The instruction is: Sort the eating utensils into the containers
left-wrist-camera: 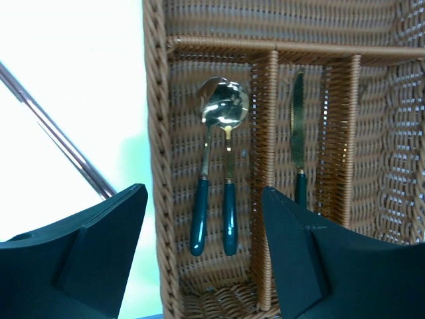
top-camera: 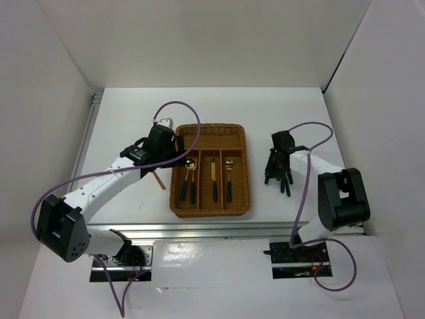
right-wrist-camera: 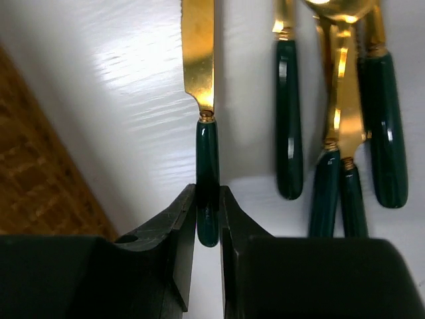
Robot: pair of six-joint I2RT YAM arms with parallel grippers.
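A brown wicker tray [top-camera: 246,174] lies mid-table. Its left slot holds two green-handled gold spoons [left-wrist-camera: 224,109], its middle slot a knife [left-wrist-camera: 297,129], and its right slot another gold utensil [top-camera: 228,174]. My left gripper [left-wrist-camera: 204,199] hovers open over the left slot with nothing between its fingers. Copper chopsticks [left-wrist-camera: 60,141] lie on the table left of the tray. Right of the tray, my right gripper [right-wrist-camera: 208,199] is shut on the dark green handle of a gold-bladed knife [right-wrist-camera: 199,60] lying on the table. Several more utensils [right-wrist-camera: 345,133] lie bunched beside it.
The tray's crosswise slot [top-camera: 212,133] runs along its far end. A corner of the wicker tray [right-wrist-camera: 33,173] shows at the left of the right wrist view. White walls enclose the table on three sides. Purple cables loop over both arms.
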